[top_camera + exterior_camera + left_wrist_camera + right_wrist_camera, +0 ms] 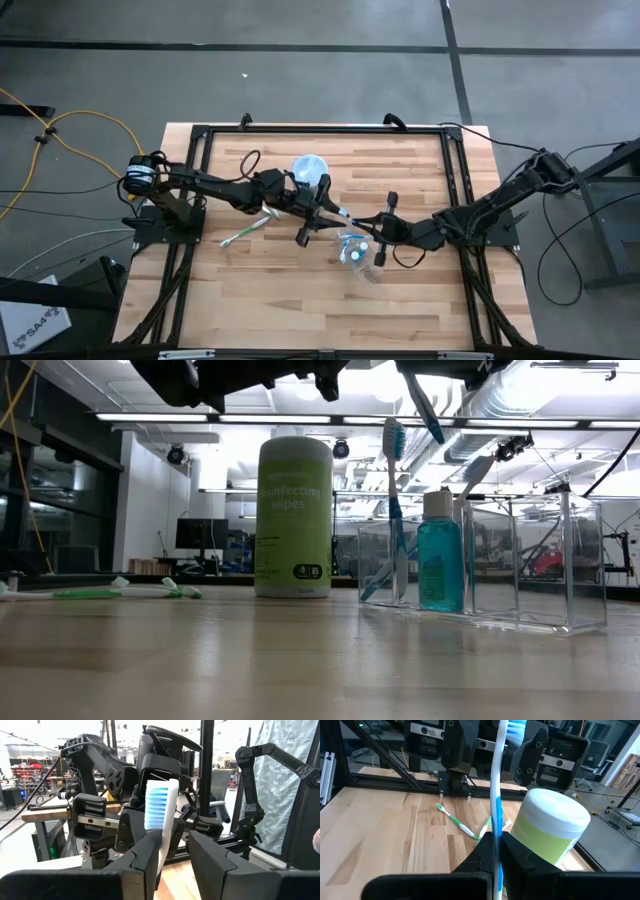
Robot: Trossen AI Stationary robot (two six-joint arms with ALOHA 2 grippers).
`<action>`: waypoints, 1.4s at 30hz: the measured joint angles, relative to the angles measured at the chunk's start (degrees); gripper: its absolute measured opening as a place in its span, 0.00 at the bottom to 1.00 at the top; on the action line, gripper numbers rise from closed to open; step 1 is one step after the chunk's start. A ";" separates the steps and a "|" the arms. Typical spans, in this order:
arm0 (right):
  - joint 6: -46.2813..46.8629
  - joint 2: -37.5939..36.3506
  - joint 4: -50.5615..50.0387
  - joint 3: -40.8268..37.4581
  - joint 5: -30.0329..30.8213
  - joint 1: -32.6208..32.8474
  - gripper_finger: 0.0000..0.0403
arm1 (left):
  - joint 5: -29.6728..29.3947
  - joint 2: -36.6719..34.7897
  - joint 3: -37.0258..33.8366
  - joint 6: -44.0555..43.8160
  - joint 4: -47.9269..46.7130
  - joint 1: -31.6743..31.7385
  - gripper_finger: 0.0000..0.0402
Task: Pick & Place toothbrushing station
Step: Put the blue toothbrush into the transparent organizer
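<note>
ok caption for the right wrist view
Right gripper pinching a blue-white toothbrush upright beside the wipes canister
</note>
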 joint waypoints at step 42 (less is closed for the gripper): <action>0.31 -0.07 0.02 0.00 -2.32 -0.02 0.02 | -1.69 0.00 0.15 0.50 0.44 -0.22 0.01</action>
